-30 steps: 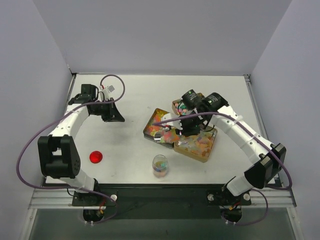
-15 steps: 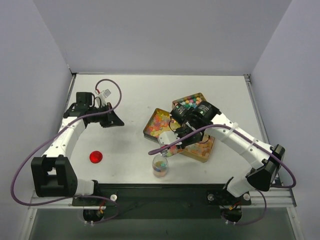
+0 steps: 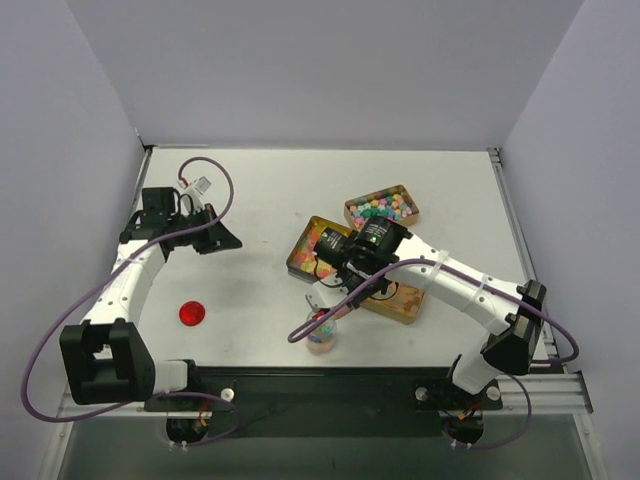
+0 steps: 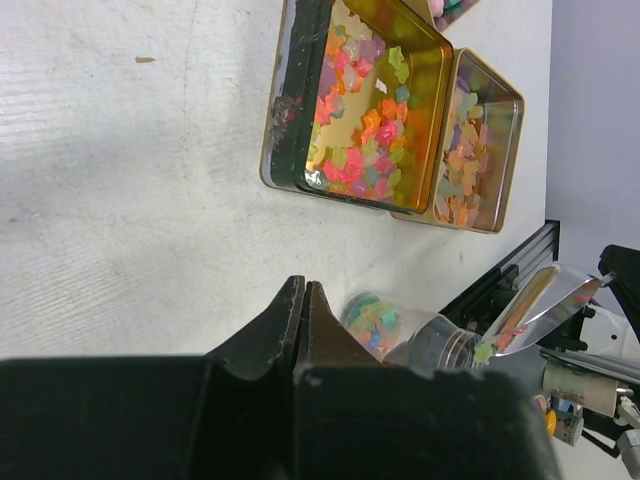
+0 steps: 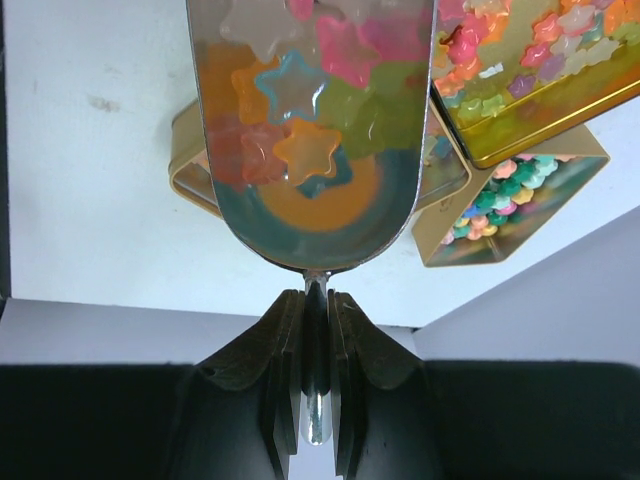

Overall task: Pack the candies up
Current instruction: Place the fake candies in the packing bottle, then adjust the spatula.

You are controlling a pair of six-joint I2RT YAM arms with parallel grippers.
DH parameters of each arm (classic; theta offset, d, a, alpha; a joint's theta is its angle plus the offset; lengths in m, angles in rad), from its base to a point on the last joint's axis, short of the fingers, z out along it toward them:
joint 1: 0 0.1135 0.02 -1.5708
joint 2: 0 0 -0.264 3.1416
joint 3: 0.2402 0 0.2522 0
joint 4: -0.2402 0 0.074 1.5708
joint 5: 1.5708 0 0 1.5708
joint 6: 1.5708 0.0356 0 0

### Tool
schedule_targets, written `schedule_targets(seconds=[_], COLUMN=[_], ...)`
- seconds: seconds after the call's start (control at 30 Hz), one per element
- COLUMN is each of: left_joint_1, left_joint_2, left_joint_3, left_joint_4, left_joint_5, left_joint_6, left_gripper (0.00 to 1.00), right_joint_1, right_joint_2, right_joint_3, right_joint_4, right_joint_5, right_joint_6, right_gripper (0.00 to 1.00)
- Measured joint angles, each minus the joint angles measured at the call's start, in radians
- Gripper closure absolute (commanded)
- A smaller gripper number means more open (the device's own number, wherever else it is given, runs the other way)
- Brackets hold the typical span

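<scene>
**Right gripper is holding a loaded scoop over the jar**

The right gripper (image 5: 315, 300) is clamping the thin handle of a metal scoop (image 5: 310, 130), its fingers (image 5: 283, 345) standing narrow and pressing on the stem from both sides. The bowl of the scoop is reaching straight out beyond the fingertips, and star-shaped candies (image 5: 300, 150) in pink, orange, green and pale blue are lying in it. In the overhead view the far lip of the scoop is hanging just above the open mouth of a small clear jar (image 3: 320, 335), which is already carrying some candies at its bottom. Past the scoop's bowl and off to the fingers' right, three gold tins (image 5: 520, 130) are sitting close together, each holding more candies.

The left gripper (image 4: 303, 300) is hovering over the bare table (image 4: 120, 200) with its fingers pressed together on nothing. Two of the tins are lying well ahead of its fingertips, and the jar is standing ahead and to their right. A small red lid (image 3: 191, 314) is lying on the table, well apart from both grippers.
</scene>
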Motion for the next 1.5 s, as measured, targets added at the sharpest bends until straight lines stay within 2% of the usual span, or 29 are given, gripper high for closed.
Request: schedule_targets(seconds=[0.1,0.17,0.3,0.43,0.67,0.8,0.83,0.9,0.97,1.1,1.2,1.37,1.5], left_joint_1=[0.006,0.012,0.021,0.023,0.027,0.027,0.027,0.027,0.027,0.011,-0.043,-0.186,-0.225], left_joint_2=[0.000,-0.002,-0.017,-0.031,-0.040,-0.041,-0.042,-0.046,-0.061,-0.104,-0.143,-0.174,-0.167], left_joint_3=[0.000,-0.006,-0.023,-0.028,-0.032,-0.036,-0.039,-0.052,-0.085,-0.177,-0.238,-0.266,-0.280], left_joint_4=[0.009,0.021,0.039,0.041,0.053,0.066,0.074,0.102,0.143,0.311,0.488,0.705,0.783], left_joint_5=[-0.002,-0.005,-0.010,-0.016,-0.015,-0.003,0.006,0.026,0.066,0.203,0.279,0.339,0.348], left_joint_6=[-0.002,-0.005,-0.010,-0.018,-0.027,-0.045,-0.053,-0.074,-0.111,-0.240,-0.360,-0.508,-0.567], left_gripper=[1.00,0.96,0.63,0.47,0.36,0.35,0.35,0.64,1.00,1.00,1.00,1.00,1.00], right_joint_1=[0.016,0.025,0.049,0.072,0.103,0.117,0.122,0.123,0.122,0.084,0.011,-0.080,-0.082], right_joint_2=[0.015,0.018,0.023,0.031,0.040,0.047,0.047,0.047,0.048,0.071,0.109,0.233,0.328], right_joint_3=[0.000,0.002,0.026,0.031,0.051,0.063,0.063,0.070,0.092,0.217,0.314,0.436,0.505], right_joint_4=[-0.002,-0.003,-0.013,-0.019,-0.040,-0.043,-0.045,-0.048,-0.052,-0.062,-0.063,-0.060,-0.064], right_joint_5=[0.039,0.063,0.111,0.151,0.200,0.222,0.228,0.234,0.233,0.196,0.152,0.079,0.033], right_joint_6=[0.000,-0.001,-0.002,-0.013,-0.020,-0.020,-0.020,-0.019,-0.016,0.027,0.084,0.185,0.235], right_gripper=[1.00,1.00,1.00,1.00,1.00,1.00,1.00,1.00,1.00,1.00,1.00,1.00,1.00])
